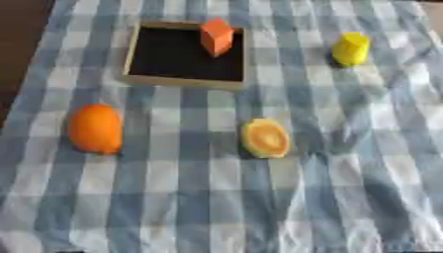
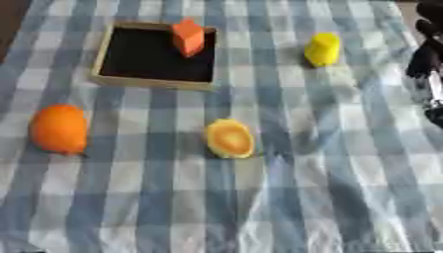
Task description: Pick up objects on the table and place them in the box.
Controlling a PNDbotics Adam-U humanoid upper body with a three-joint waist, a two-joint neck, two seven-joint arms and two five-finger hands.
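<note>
At the right edge of the right eye view a dark hand (image 2: 427, 59) shows only in part, and I cannot tell how its fingers stand; the other hand is out of sight. It hangs nearest the yellow piece (image 2: 323, 49) at upper right, which stands upright and could tip or roll on the soft checked cloth (image 1: 346, 207) if nudged off-centre. Folds in that cloth may also drag as a hand slides in. Upper left of centre sits the box (image 1: 185, 81), dark inside with a pale wooden rim; a red block (image 1: 216, 35) leans at its far right corner, apparently inside it. Lower left lies an orange (image 1: 94, 128), round and likely to roll. Near centre a halved orange (image 1: 265, 138) lies flat, cut face up, well apart from the box.
</note>
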